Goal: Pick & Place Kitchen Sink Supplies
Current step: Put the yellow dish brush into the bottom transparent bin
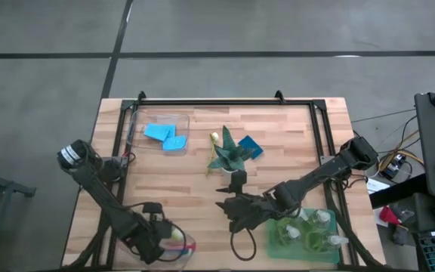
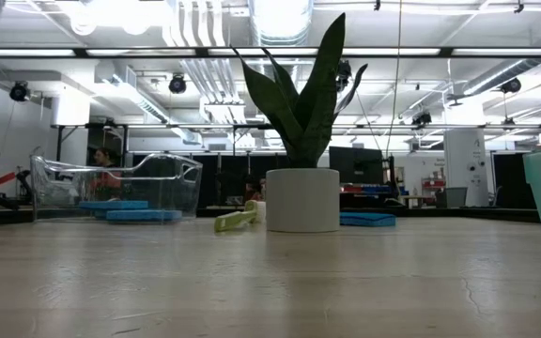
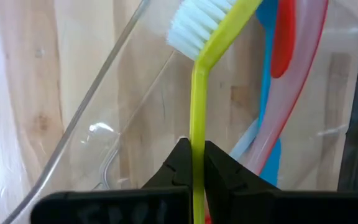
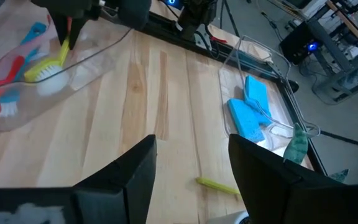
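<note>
Overhead, four clear pump bottles (image 1: 308, 230) stand in the green tray (image 1: 276, 246) lower right; two blue sponges (image 1: 165, 136) lie upper left. Left wrist: left gripper (image 3: 192, 163) pinches one slim yellow-green brush (image 3: 199, 124), handle vertical, white bristles top. Right wrist: right gripper (image 4: 191, 155) spread, empty

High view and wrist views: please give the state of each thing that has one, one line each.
Left pincer: shut on the yellow-green brush.
Yellow-green brush: held over the clear brush bin.
Red-pink brush: lying in that bin.
Blue brush: lying in that bin.
Right pincer: open, empty.
Blue sponges: lying in the far clear bin.
Pump bottles: upright in the green tray.
</note>
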